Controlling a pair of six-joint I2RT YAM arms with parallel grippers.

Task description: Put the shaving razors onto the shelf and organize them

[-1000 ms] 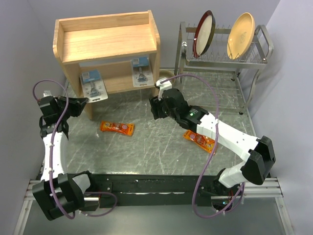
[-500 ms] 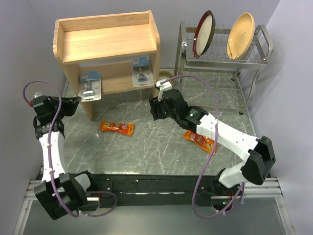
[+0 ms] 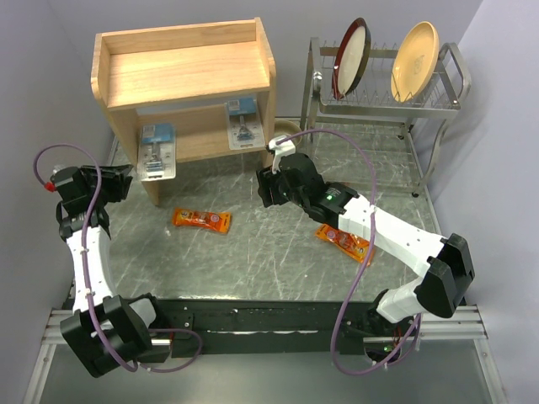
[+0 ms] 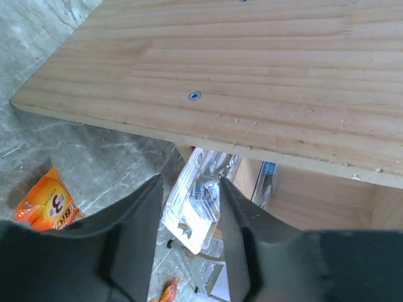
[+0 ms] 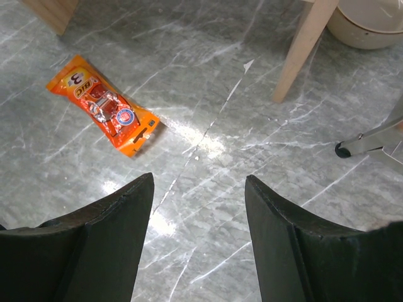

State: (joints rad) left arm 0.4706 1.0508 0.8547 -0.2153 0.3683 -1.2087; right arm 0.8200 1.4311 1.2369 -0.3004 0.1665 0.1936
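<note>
One orange razor pack lies before the shelf; left hand, part-open, empty, should clear the shelved blister pack; right hand wide.

In the left wrist view, the shelf side panel covers the top of a clear blister pack. The left claw hides the lower end of the orange pack in front of the shelf. An orange speck below the panel is too small to tell. From above, the right arm overlaps the orange pack right of the shelf. A bowl behind the shelf's right leg shows only a sliver.
</note>
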